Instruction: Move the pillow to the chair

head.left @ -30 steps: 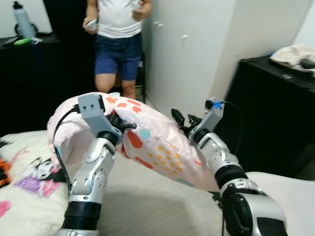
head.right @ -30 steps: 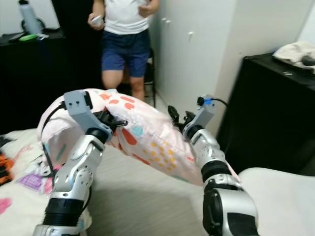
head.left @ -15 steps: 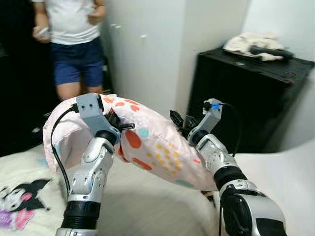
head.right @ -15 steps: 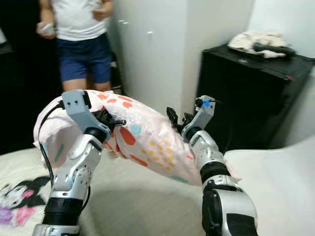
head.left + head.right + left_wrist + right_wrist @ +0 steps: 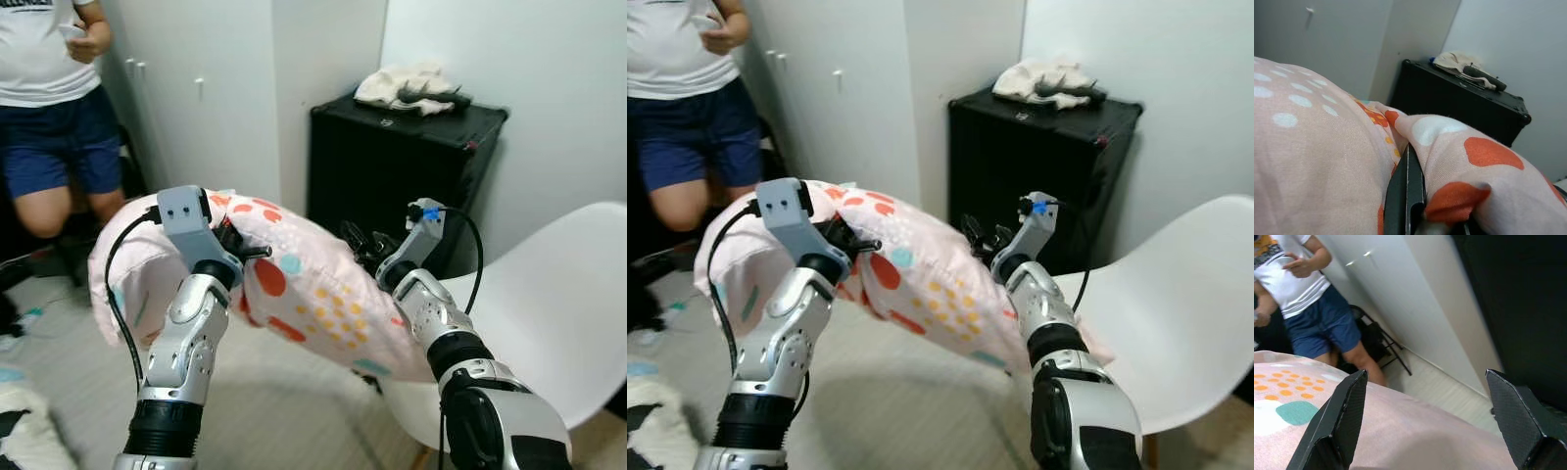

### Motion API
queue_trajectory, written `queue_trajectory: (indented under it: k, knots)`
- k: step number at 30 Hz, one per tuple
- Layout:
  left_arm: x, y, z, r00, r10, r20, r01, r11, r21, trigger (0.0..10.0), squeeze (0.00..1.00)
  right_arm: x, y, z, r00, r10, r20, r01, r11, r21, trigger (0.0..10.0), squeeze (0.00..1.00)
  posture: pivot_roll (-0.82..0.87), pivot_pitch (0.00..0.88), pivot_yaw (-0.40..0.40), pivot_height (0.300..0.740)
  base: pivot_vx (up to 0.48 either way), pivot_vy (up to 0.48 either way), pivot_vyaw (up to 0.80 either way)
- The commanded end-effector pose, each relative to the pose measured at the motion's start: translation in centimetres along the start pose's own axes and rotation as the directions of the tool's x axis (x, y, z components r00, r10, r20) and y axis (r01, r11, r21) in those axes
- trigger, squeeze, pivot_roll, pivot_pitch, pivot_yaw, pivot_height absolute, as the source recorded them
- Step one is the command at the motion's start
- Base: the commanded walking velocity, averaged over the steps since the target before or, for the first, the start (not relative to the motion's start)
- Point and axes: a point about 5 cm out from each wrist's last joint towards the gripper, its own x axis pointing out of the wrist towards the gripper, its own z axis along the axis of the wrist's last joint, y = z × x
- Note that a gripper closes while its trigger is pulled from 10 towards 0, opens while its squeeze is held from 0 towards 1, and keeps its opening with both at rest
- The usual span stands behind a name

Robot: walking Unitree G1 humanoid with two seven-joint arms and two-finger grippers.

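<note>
Turning with pillow [image 5: 304, 284], chair [image 5: 549, 304] now ahead

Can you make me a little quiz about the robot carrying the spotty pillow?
1. True or false: the pillow is already lying on the white chair.
2. What lies on top of the black cabinet?
A. a bottle
B. a crumpled pale cloth
C. a book
3. Fill in: the left pincer is shut on the ____.

Key:
1. False. Both arms hold it up in the air beside the chair.
2. B, the crumpled pale cloth.
3. Pillow. The right pincer is open, with the pillow resting against it.
</note>
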Motion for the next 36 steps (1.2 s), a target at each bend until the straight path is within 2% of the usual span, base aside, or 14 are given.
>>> queue_trajectory:
  k: [1, 36]
  knots:
    - [0.29, -0.58, 1.61, 0.996, -0.024, 0.085, 0.024, 1.0, 0.003, 10.0, 0.0, -0.04, 0.06, -0.48, 1.0, -0.005, -0.019, 0.005, 1.0, -0.003, 10.0, 0.0, -0.11, 0.0, 0.008, 0.72, 0.0, 0.0, -0.65]
    - [0.48, -0.61, 1.09, 0.997, -0.019, 0.074, 0.018, 1.0, 0.023, 10.0, 0.0, -0.03, -0.02, -0.32, 1.0, -0.012, -0.011, 0.012, 1.0, -0.003, 10.0, 0.0, -0.13, 0.0, 0.003, 0.72, 0.0, 0.0, -0.66]
